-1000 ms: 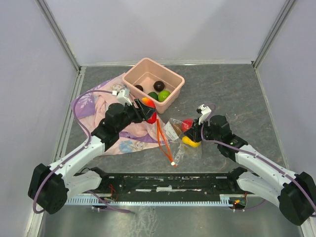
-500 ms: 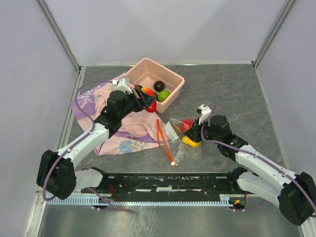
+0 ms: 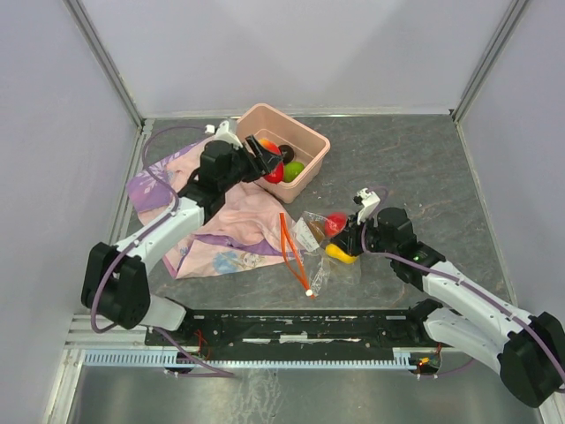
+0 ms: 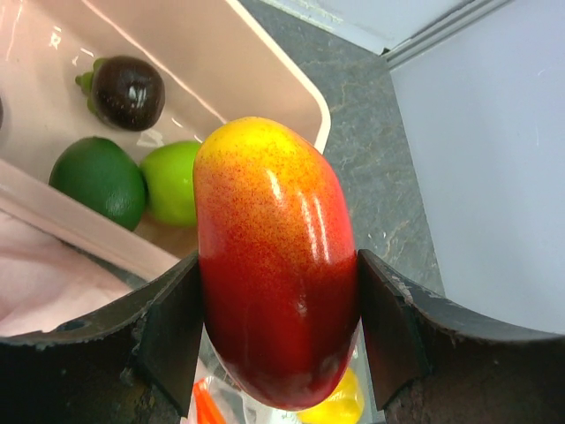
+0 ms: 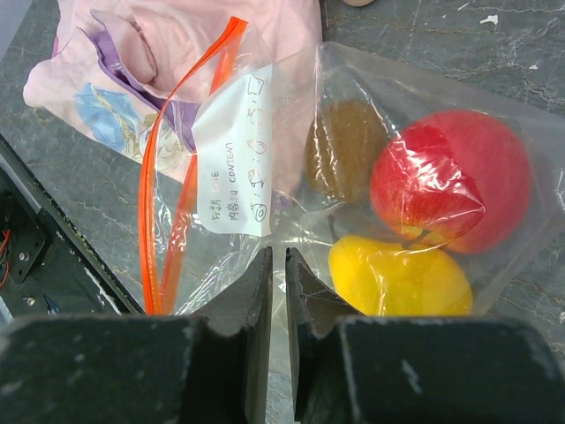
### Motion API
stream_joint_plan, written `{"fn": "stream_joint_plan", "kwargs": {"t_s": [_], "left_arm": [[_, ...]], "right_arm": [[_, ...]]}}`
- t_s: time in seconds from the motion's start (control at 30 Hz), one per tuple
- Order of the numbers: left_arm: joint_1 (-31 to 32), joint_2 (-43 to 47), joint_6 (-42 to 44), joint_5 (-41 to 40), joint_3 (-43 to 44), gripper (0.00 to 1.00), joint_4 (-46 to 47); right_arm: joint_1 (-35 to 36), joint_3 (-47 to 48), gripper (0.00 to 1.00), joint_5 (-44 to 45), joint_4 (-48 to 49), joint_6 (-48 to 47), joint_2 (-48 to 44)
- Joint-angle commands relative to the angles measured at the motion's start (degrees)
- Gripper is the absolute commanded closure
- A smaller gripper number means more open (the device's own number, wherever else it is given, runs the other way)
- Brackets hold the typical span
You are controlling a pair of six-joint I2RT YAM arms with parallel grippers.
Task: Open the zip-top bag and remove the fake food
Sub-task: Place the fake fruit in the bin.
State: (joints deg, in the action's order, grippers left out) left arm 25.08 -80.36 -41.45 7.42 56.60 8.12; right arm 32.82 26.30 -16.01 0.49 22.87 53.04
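Note:
The clear zip-top bag lies open in mid-table, its orange zip strip spread towards the cloth. Inside it are fake food pieces: a red apple, a yellow fruit and a brown one. My right gripper is shut on the bag's thin plastic beside the yellow fruit. A red-and-yellow mango is clamped in my left gripper, which hangs over the near-left rim of the salmon-pink tub.
The tub holds a dark purple fruit, a dark green one and a lime-green one. A pink-and-purple printed cloth lies left of the bag, under my left arm. Grey walls enclose the table.
My left arm has carried the mango away from the cloth, straight back, to the tub. The right arm and the bag have stayed still.

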Motion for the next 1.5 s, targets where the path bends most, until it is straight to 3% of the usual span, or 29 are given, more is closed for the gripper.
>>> {"fn": "stream_joint_plan", "kwargs": {"t_s": [0.0, 0.63, 0.73, 0.83, 0.87, 0.93, 1.07, 1.27, 1.47], "left_arm": [[-0.3, -3.4, 2.2, -2.7, 6.7, 0.76, -2.3], [-0.3, -17.9, 3.7, -11.3, 25.2, 0.72, -16.8], [-0.3, -19.6, 5.6, -9.5, 27.6, 0.65, -18.2], [-0.3, -20.9, 5.5, -10.2, 29.6, 0.50, -19.9], [-0.4, -21.3, 5.3, -10.9, 30.4, 0.41, -20.4], [-0.3, -21.8, 4.8, -13.2, 31.6, 0.02, -21.3], [-0.4, -21.3, 4.8, -17.4, 33.1, 0.01, -21.0], [-0.4, -17.7, 5.2, -17.0, 32.5, 0.01, -17.8], [-0.3, -9.6, 7.7, -15.1, 23.9, 0.00, -9.1]], "right_arm": [[-0.5, -0.5, 0.82, -0.1, 1.0, -0.2, -1.5], [-1.0, -1.0, 0.81, 0.1, 0.6, -0.4, -2.7], [-1.1, -0.9, 0.81, 0.0, 0.6, -0.4, -2.8], [-1.2, -1.1, 0.81, -0.1, 0.6, -0.4, -2.8], [-1.1, -1.0, 0.81, -0.1, 0.6, -0.3, -2.9], [-1.1, -1.0, 0.81, -0.1, 0.4, -0.3, -3.1], [-1.2, -1.2, 0.81, 0.0, 0.1, -0.4, -3.5], [-1.3, -1.0, 0.81, 0.1, -0.8, -0.6, -4.4], [-1.5, -0.7, 0.79, 0.2, -1.3, -0.7, -5.0]]}}
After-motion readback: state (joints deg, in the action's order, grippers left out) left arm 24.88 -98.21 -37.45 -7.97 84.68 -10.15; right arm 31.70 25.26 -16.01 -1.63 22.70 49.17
